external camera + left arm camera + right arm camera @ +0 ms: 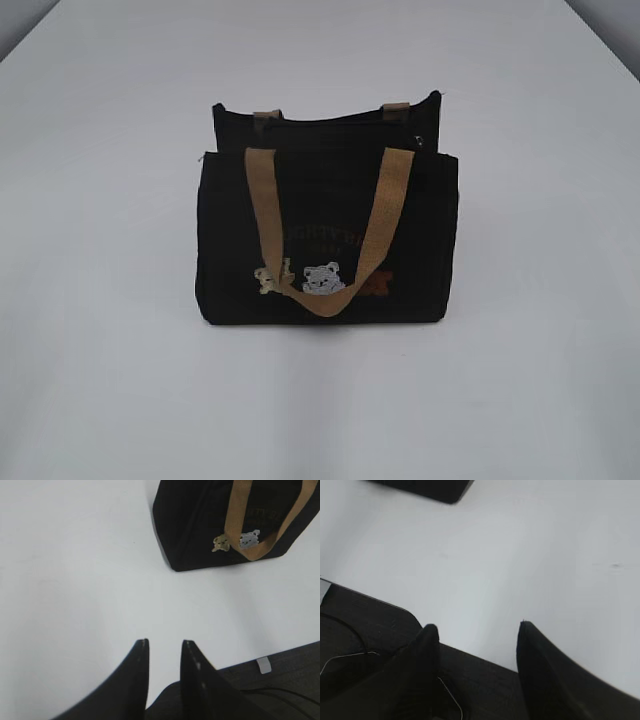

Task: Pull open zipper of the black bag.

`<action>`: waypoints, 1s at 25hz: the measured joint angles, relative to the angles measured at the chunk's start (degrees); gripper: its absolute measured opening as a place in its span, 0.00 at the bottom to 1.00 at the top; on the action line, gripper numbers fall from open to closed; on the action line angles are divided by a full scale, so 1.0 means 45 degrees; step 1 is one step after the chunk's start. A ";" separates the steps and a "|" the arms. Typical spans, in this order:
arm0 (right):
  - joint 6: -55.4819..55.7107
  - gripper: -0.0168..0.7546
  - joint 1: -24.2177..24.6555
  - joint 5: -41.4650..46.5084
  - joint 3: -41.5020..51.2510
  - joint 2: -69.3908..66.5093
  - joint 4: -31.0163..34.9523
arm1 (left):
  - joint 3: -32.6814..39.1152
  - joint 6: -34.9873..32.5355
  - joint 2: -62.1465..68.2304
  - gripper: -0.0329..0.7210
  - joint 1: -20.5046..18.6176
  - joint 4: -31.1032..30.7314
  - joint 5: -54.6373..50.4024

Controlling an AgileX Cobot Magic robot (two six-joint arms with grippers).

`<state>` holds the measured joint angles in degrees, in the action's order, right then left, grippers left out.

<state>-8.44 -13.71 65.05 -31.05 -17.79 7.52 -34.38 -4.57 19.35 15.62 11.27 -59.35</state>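
The black bag [328, 235] stands upright in the middle of the white table, its tan handle [385, 215] hanging down the front over small embroidered bears [322, 279]. The zipper [335, 121] runs as a thin dark line along the top edge; I cannot make out its pull clearly. Neither gripper shows in the exterior view. My left gripper [165, 642] hovers over bare table, well short of the black bag [200, 525], jaws a narrow gap apart with nothing between them. My right gripper [477, 625] stands partly open and empty near the table edge, with only a corner of the bag [427, 487] visible far off.
The white table [100, 330] surrounds the bag on all sides. In the wrist views its near edge [280, 652] gives way to a dark area with thin cables [350, 655] below. A small white tab [263, 665] sits at that edge.
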 joint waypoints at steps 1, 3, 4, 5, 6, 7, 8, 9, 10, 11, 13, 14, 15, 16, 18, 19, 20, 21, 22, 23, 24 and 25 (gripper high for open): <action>0.0000 0.53 0.0000 -0.0079 0.0304 0.0400 -0.0013 | 0.0009 0.0099 -0.0830 0.25 -0.0015 -0.0253 -0.0464; 0.0000 0.52 0.0000 -0.0181 0.0653 0.1174 -0.0013 | 0.0096 0.0174 -0.2370 0.25 -0.0060 -0.0995 -0.1017; 0.0000 0.51 0.0000 -0.0243 0.0681 0.1430 -0.0013 | 0.0257 0.0191 -0.2966 0.25 -0.0072 -0.1341 -0.1132; -0.0013 0.50 0.0000 -0.0287 0.0681 0.1705 -0.0013 | 0.0396 0.0201 -0.3644 0.25 -0.0084 -0.1535 -0.1171; -0.0041 0.49 0.0000 -0.0315 0.0706 0.1953 -0.0013 | 0.0509 0.0201 -0.4110 0.25 -0.0080 -0.1632 -0.1171; -0.0079 0.48 0.0000 -0.0368 0.0703 0.2191 -0.0013 | 0.0555 0.0201 -0.4300 0.25 -0.0080 -0.1609 -0.1080; -0.0098 0.48 0.0000 -0.0380 0.0703 0.2375 -0.0012 | 0.0633 0.0201 -0.4292 0.25 -0.0080 -0.1500 -0.0889; -0.0108 0.47 0.0000 -0.0394 0.0703 0.2615 -0.0012 | 0.0783 0.0201 -0.4191 0.25 -0.0080 -0.1295 -0.0668; -0.0126 0.47 0.0000 -0.0394 0.0703 0.2887 -0.0026 | 0.0888 0.0201 -0.4144 0.25 -0.0080 -0.1130 -0.0564; -0.0124 0.47 0.0000 -0.0409 0.0703 0.3140 -0.0026 | 0.0930 0.0201 -0.4145 0.25 -0.0080 -0.1039 -0.0536; -0.0124 0.47 0.0000 -0.0420 0.0718 0.3806 -0.0026 | 0.0928 0.0201 -0.4316 0.25 -0.0080 -0.1032 -0.0441; -0.0124 0.47 0.0000 -0.0436 0.0718 0.3962 -0.0026 | 0.0928 0.0201 -0.4348 0.25 -0.0080 -0.1021 -0.0394; -0.0124 0.47 0.0000 -0.0436 0.0718 0.4021 -0.0042 | 0.0928 0.0201 -0.4360 0.25 -0.0080 -0.0997 -0.0376; -0.0113 0.47 0.0000 -0.0451 0.0718 0.4038 -0.0058 | 0.0928 0.0201 -0.4376 0.25 -0.0080 -0.0963 -0.0362; -0.0113 0.47 0.0000 -0.0451 0.0718 0.4038 -0.0132 | 0.0928 0.0201 -0.4407 0.25 -0.0080 -0.0903 -0.0349; -0.0113 0.47 0.0000 -0.0451 0.0718 0.4038 -0.0133 | 0.0928 0.0201 -0.4418 0.25 -0.0080 -0.0905 -0.0349; -0.0113 0.47 0.0000 -0.0451 0.0718 0.4038 -0.0133 | 0.0928 0.0201 -0.4418 0.25 -0.0080 -0.0878 -0.0349; -0.0113 0.47 0.0000 -0.0451 0.0718 0.4038 -0.0145 | 0.0928 0.0201 -0.4418 0.25 -0.0080 -0.0876 -0.0349; -0.0113 0.47 0.0000 -0.0451 0.0718 0.4038 -0.0145 | 0.0928 0.0201 -0.4418 0.25 -0.0080 -0.0865 -0.0337; -0.0113 0.47 0.0000 -0.0451 0.0718 0.4038 -0.0145 | 0.0928 0.0201 -0.4418 0.25 -0.0080 -0.0865 -0.0337; -0.0113 0.47 0.0000 -0.0451 0.0718 0.4038 -0.0145 | 0.0928 0.0201 -0.4418 0.25 -0.0080 -0.0865 -0.0328; -0.0113 0.47 0.0000 -0.0451 0.0718 0.4038 -0.0145 | 0.0928 0.0201 -0.4418 0.25 -0.0080 -0.0865 -0.0328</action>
<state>-8.95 -13.71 63.02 -27.82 0.38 6.87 -30.21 -3.66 -0.53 15.26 7.38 -60.83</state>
